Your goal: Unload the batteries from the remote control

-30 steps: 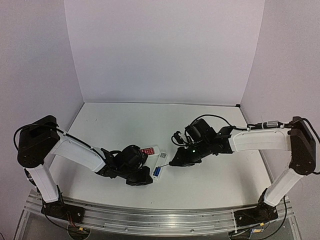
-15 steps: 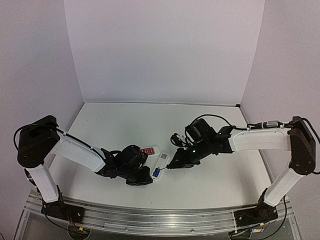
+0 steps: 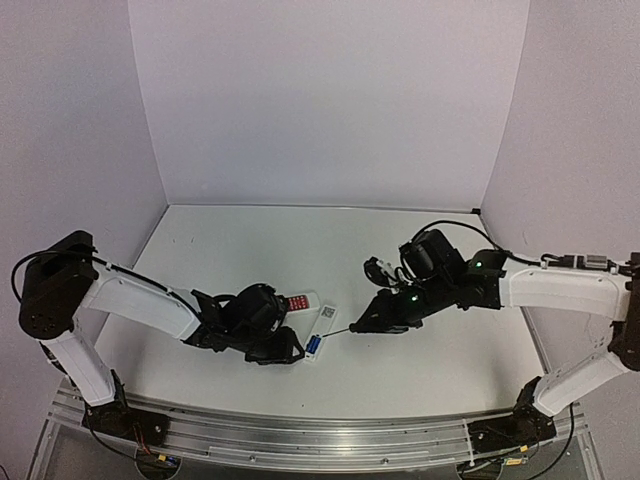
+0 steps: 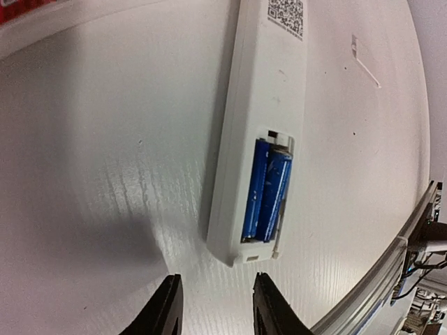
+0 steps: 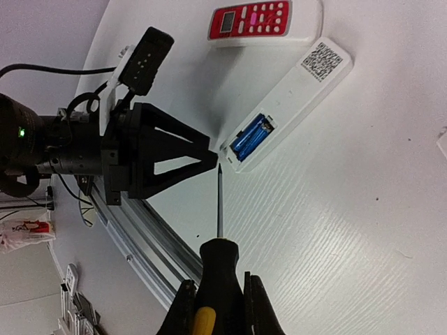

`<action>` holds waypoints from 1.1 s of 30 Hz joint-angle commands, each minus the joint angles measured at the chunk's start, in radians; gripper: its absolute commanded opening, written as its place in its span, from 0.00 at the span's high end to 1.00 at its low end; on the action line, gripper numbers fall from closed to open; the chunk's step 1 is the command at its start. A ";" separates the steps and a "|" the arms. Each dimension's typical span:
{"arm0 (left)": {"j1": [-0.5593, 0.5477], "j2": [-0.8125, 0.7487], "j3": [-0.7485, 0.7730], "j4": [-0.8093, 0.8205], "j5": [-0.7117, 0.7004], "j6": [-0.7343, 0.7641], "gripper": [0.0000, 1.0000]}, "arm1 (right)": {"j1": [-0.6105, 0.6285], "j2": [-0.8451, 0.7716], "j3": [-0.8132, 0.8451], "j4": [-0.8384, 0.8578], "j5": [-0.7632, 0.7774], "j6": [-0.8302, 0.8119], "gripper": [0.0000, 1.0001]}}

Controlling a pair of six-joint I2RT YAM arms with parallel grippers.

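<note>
Batteries (image 4: 267, 190) sharpest from left wrist; left claw (image 4: 216, 280) released, right claw (image 5: 219, 282) clenched on screwdriver (image 5: 217, 252).

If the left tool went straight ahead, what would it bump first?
Most likely the remote control, at its open end where the blue batteries sit. The left tool points right at it, though how high it hovers is hard to tell.

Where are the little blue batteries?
In the top view, the batteries sit left of centre, side by side in the open compartment at the near end of the remote control, beside the red-faced remote.
</note>
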 commanded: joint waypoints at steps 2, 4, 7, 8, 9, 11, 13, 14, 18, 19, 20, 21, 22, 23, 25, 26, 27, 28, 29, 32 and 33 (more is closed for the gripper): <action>0.003 -0.122 0.123 -0.162 -0.144 0.134 0.27 | 0.004 -0.148 -0.066 -0.081 0.222 0.063 1.00; 0.003 -0.092 0.207 -0.209 -0.182 0.193 0.09 | 0.003 -0.192 -0.099 -0.095 0.286 0.087 1.00; 0.004 0.016 0.375 -0.324 -0.230 0.249 0.00 | 0.003 -0.248 -0.141 -0.110 0.350 0.123 1.00; 0.005 0.061 0.423 -0.362 -0.242 0.259 0.00 | 0.003 -0.267 -0.154 -0.113 0.367 0.135 1.00; 0.003 0.097 0.476 -0.386 -0.254 0.267 0.00 | 0.003 -0.282 -0.163 -0.115 0.381 0.144 1.00; 0.004 0.174 0.552 -0.434 -0.265 0.281 0.00 | 0.003 -0.325 -0.183 -0.125 0.405 0.155 1.00; 0.004 0.240 0.621 -0.474 -0.268 0.293 0.00 | 0.003 -0.365 -0.195 -0.138 0.425 0.161 1.00; 0.004 0.271 0.649 -0.502 -0.271 0.296 0.00 | 0.003 -0.384 -0.204 -0.145 0.433 0.165 1.00; 0.005 0.356 0.731 -0.565 -0.280 0.290 0.02 | 0.003 -0.433 -0.229 -0.161 0.453 0.180 1.00; 0.006 0.369 0.737 -0.570 -0.279 0.289 0.04 | 0.003 -0.439 -0.233 -0.163 0.458 0.184 1.00; 0.006 0.382 0.744 -0.575 -0.279 0.286 0.05 | 0.003 -0.445 -0.236 -0.166 0.459 0.187 1.00; 0.006 0.394 0.753 -0.584 -0.280 0.283 0.07 | 0.003 -0.450 -0.239 -0.168 0.460 0.189 1.00; 0.006 0.402 0.755 -0.588 -0.282 0.282 0.09 | 0.002 -0.454 -0.241 -0.170 0.462 0.191 1.00; 0.006 0.411 0.757 -0.590 -0.283 0.280 0.12 | 0.002 -0.457 -0.244 -0.171 0.464 0.193 1.00; 0.006 0.427 0.756 -0.587 -0.276 0.278 0.18 | 0.003 -0.464 -0.249 -0.173 0.466 0.197 1.00; 0.006 0.434 0.757 -0.583 -0.270 0.276 0.23 | 0.003 -0.467 -0.251 -0.175 0.468 0.199 1.00; 0.006 0.440 0.758 -0.580 -0.263 0.274 0.25 | 0.002 -0.469 -0.253 -0.175 0.468 0.202 1.00; 0.006 0.445 0.757 -0.577 -0.258 0.272 0.28 | 0.002 -0.471 -0.254 -0.176 0.468 0.204 1.00; 0.006 0.450 0.756 -0.573 -0.255 0.270 0.33 | 0.002 -0.474 -0.256 -0.177 0.468 0.207 1.00; 0.006 0.456 0.755 -0.561 -0.237 0.264 0.49 | 0.003 -0.482 -0.260 -0.177 0.468 0.216 1.00; 0.006 0.454 0.750 -0.553 -0.232 0.263 0.56 | 0.003 -0.483 -0.262 -0.177 0.469 0.221 1.00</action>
